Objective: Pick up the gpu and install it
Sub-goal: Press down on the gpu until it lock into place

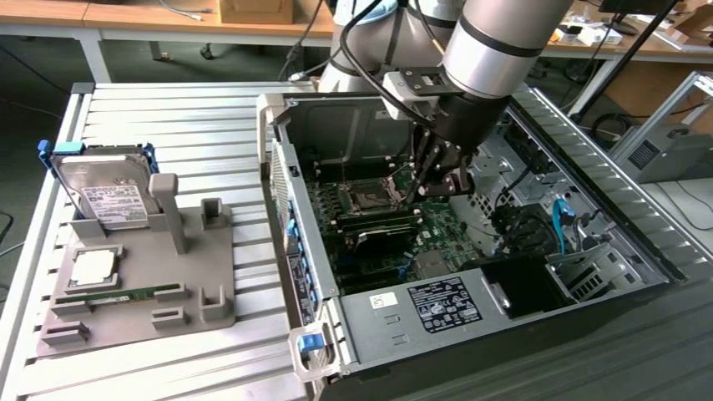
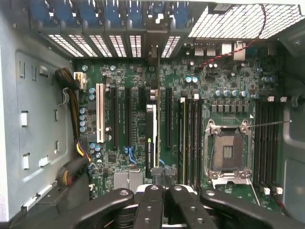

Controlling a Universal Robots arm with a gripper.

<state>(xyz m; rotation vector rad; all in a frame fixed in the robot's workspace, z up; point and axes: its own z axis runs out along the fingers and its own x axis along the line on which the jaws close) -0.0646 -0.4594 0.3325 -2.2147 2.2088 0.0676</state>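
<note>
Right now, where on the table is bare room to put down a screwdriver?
Bare slats of the table lie beyond the grey tray, toward the exterior view's top, beside the computer case. A narrower strip lies before the tray. Crowded: the tray itself, and the case inside, where the pincer is.

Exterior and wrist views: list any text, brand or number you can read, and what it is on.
None can be read for certain.
Hard drive label: print too small.
Power supply black label and white sticker: too small.
Upright card in the motherboard slot, edge lettering: blurred.
</note>
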